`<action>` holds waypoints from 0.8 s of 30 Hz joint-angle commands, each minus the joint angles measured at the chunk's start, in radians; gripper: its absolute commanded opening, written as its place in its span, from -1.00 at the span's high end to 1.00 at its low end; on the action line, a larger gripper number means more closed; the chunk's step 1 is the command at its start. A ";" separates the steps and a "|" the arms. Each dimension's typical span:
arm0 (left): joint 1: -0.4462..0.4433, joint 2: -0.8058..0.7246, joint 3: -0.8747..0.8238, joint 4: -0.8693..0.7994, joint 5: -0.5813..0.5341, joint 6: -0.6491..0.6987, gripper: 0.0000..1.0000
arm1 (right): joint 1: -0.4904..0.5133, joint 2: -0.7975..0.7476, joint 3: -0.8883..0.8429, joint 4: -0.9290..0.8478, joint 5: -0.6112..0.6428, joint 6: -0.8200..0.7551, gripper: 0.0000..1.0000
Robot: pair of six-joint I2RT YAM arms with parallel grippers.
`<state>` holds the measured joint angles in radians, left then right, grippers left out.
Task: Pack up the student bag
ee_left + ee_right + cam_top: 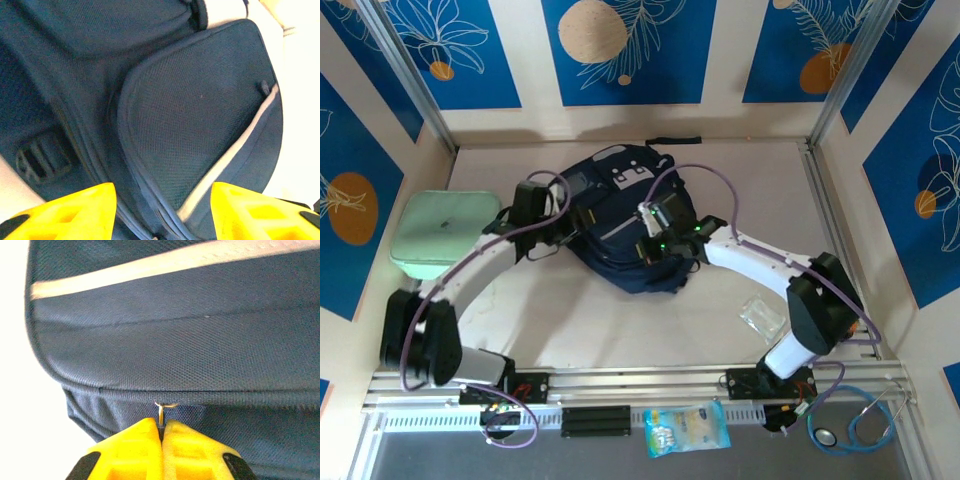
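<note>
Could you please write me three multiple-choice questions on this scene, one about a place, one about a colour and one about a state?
1. Where does the green case lie?
A. on top of the backpack
B. on the table, left of the backpack
C. behind the backpack

2. What colour are the right gripper's fingers?
A. yellow
B. black
C. white

3. How is the right gripper?
A. wide open above the table
B. shut on the zipper pull
C. shut on a strap

Answers:
1 B, the top view shows it on the table, apart from the backpack.
2 A, the right wrist view shows them yellow.
3 B, the fingers are closed together on the pull.
</note>
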<state>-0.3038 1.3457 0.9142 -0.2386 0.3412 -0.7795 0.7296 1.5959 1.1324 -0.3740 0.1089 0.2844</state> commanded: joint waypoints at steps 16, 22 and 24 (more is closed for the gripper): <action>0.012 -0.165 -0.208 0.057 -0.051 -0.259 0.11 | 0.165 0.191 0.213 0.136 -0.243 0.028 1.00; 0.012 -0.142 -0.179 0.039 -0.105 -0.231 0.57 | 0.169 0.170 0.189 0.088 -0.170 -0.006 1.00; 0.015 -0.133 -0.158 0.012 -0.125 -0.206 0.78 | 0.166 0.129 0.129 0.093 -0.108 -0.042 1.00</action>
<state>-0.2966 1.1957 0.7128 -0.2367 0.2565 -1.0161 0.8787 1.7859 1.3003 -0.2829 -0.0277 0.2943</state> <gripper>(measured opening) 0.148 0.056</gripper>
